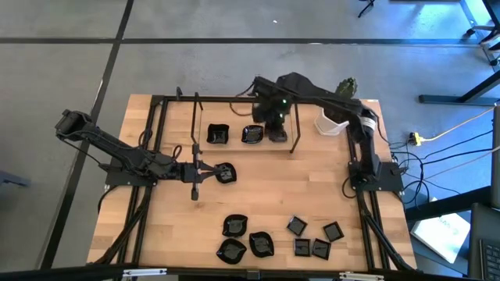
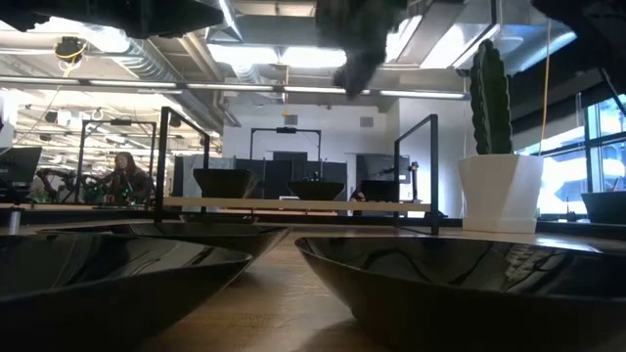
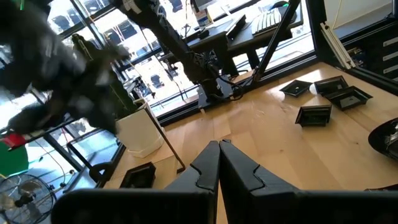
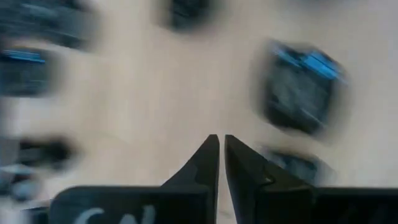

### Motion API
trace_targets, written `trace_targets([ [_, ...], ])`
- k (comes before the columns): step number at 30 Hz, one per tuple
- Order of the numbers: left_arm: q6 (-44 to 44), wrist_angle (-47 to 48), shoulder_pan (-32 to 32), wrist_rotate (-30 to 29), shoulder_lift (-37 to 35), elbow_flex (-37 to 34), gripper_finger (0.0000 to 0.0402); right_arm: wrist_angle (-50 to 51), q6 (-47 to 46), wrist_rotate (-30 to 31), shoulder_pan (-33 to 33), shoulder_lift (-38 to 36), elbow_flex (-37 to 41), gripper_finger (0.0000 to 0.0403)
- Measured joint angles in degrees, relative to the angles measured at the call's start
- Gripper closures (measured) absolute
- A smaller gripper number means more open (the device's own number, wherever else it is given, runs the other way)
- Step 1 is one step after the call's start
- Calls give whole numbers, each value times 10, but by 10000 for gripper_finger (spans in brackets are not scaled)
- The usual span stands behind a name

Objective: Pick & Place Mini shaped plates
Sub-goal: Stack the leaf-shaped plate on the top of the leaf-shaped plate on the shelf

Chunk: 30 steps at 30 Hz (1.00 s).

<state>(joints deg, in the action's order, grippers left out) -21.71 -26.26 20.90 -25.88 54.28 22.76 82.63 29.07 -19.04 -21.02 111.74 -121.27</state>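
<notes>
We see the mini shaped plates (image 1: 273,238) mostly bunched at the near edge of the tabletop (image 1: 312,187), well apart from the white pot (image 1: 331,123) at the far right corner. Three more sit on a low rack (image 1: 246,125) just left of the pot, and one lies alone farther left, mid-tabletop. Our left hand (image 1: 195,186) hangs just beside that lone plate, fingers pressed together, gripping nothing. Our right hand (image 1: 275,129) hovers over the rack near the pot, fingers (image 4: 208,158) almost touching, empty.

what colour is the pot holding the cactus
White: a plain white plant pot under the green cactus, clearest in the low view.
</notes>
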Motion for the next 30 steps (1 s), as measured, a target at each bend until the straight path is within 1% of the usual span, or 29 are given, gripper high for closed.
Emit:
trace_targets([
  [2,0,1,0,0,0,0,397,8,19,-78,31,-21,1,375],
  [3,0,2,0,0,0,0,397,13,29,-107,47,-32,4,375],
  [5,1,4,0,0,0,0,398,19,34,-133,83,-53,12,375],
  [7,7,3,0,0,0,0,397,18,26,-129,119,-73,27,375],
  [11,15,4,0,0,0,0,397,16,-11,-78,186,-114,78,375],
  [13,17,4,0,0,0,0,398,11,-15,-76,209,-140,118,375],
  [15,22,4,0,0,0,0,398,-27,-29,-84,226,-168,170,375],
  [18,26,4,0,0,0,0,398,-96,-52,-85,241,-213,261,375],
  [23,26,4,0,0,0,0,398,-193,-80,-61,250,-283,419,375],
  [27,26,4,0,0,0,0,398,-255,-107,-60,250,-328,533,375],
  [30,26,4,0,0,0,0,397,-329,-130,-60,253,-358,615,375],
])
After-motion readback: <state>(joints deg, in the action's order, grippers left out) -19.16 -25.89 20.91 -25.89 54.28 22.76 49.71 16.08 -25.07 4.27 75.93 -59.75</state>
